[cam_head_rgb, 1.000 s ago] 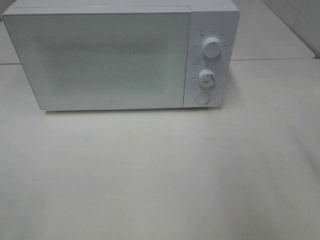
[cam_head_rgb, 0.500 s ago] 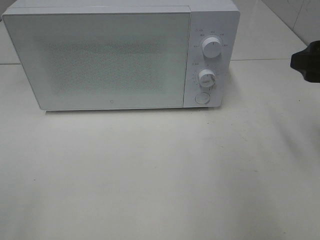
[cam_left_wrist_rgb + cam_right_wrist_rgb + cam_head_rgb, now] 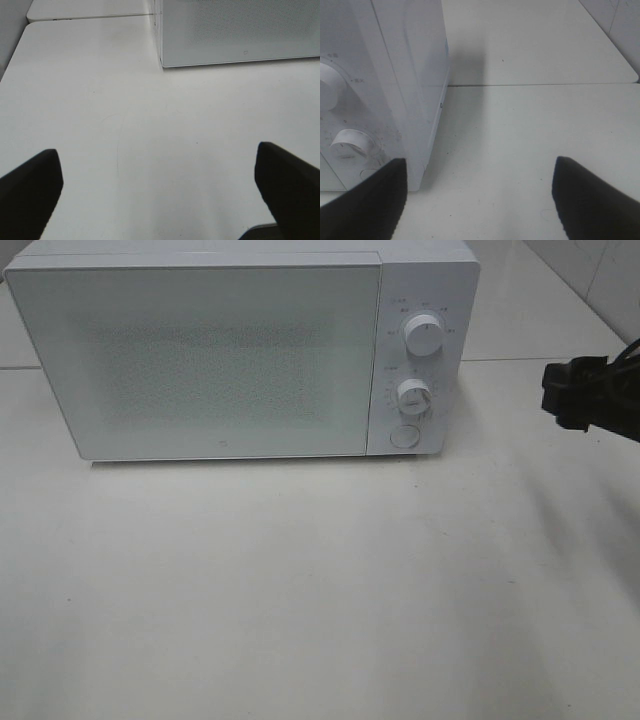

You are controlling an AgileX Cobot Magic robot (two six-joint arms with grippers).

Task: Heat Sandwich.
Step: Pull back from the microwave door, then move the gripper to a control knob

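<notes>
White microwave (image 3: 240,350) stood at the back of the desk (image 3: 300,590), door (image 3: 200,360) shut flat. Two knobs, upper (image 3: 423,336) and lower (image 3: 412,395), sat above a round button (image 3: 403,436) on its right panel. The sandwich was not seen in any view; through the frosted door nothing could be made out, so whether it lay inside or off to one side could not be told. The left fingers (image 3: 30,195) were spread wide over bare desk in front of the microwave's left corner, holding nothing. The right fingers (image 3: 592,200) were also spread wide and empty, hanging just beside the microwave's right side, level with the knobs; in the high view they showed at the right edge, apart from the panel. Judged progress: uncertain. If the sandwich was already inside, setting the knobs was left; if not, nearly the whole job was.
</notes>
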